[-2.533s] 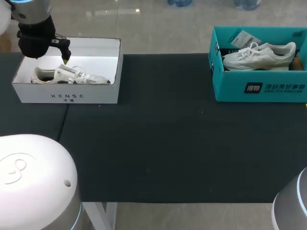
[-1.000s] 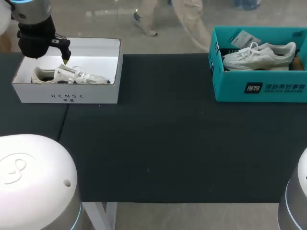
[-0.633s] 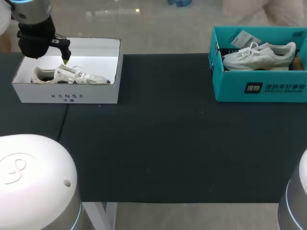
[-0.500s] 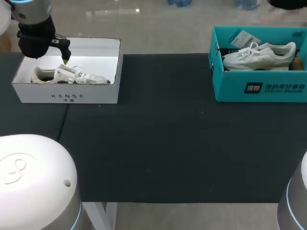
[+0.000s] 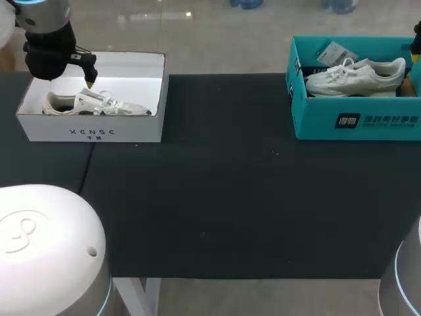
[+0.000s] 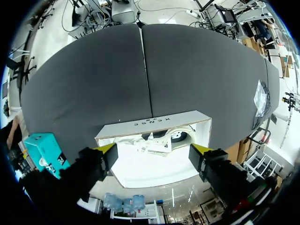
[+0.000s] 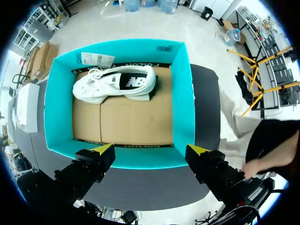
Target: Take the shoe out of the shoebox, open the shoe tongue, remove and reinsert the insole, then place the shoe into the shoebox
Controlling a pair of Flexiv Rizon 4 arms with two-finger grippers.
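Note:
A white shoebox at the table's far left holds a pale shoe lying on its side. My left gripper hangs open just above that shoe; in the left wrist view the shoe lies inside the box, under and between the spread fingers of the gripper. A teal shoebox at the far right holds a white sneaker. My right gripper is open above the teal box, with the sneaker at the box's far side.
Black matting covers the table between the two boxes. A paper tag leans on the teal box's far wall. The teal box's cardboard floor is bare beside the sneaker.
The left arm and both shoes have stayed put. The right arm has shifted: its base moved at the lower right, and a dark part of it now shows at the right edge above the teal box.

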